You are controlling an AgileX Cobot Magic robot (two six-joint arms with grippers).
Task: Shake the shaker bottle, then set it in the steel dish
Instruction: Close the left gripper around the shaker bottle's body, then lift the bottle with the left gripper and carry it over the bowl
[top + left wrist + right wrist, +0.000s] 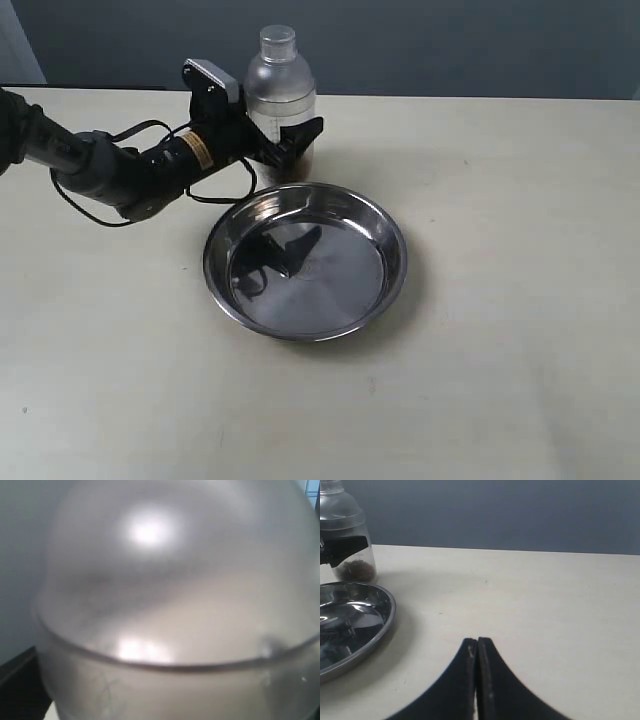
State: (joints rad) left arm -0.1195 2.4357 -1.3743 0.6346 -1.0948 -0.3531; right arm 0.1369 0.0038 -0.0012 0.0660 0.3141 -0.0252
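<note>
Left gripper [292,135] around shaker bottle [280,85], still open, beside steel dish [401,252]

Shaker bottle [280,100]: clear plastic body, glossy. Domed top frosted, semi-matt, soft light spots on it in left wrist view. Cap clear, smooth.
Granules [356,570] inside: brown, coarse, dull.
Steel dish [398,270]: polished stainless, mirror finish, smooth; bottom shows dark reflections, rim bright.
Table [500,380]: pale beige, matt, smooth, few tiny specks.
Left gripper [290,142]: black, matt, looks plastic; arm housing black w/ slight sheen, yellow label [199,151].
Right gripper [477,652]: black, matt; inner edges smooth.
Wall [450,45]: grey-blue, matt, even.
</note>
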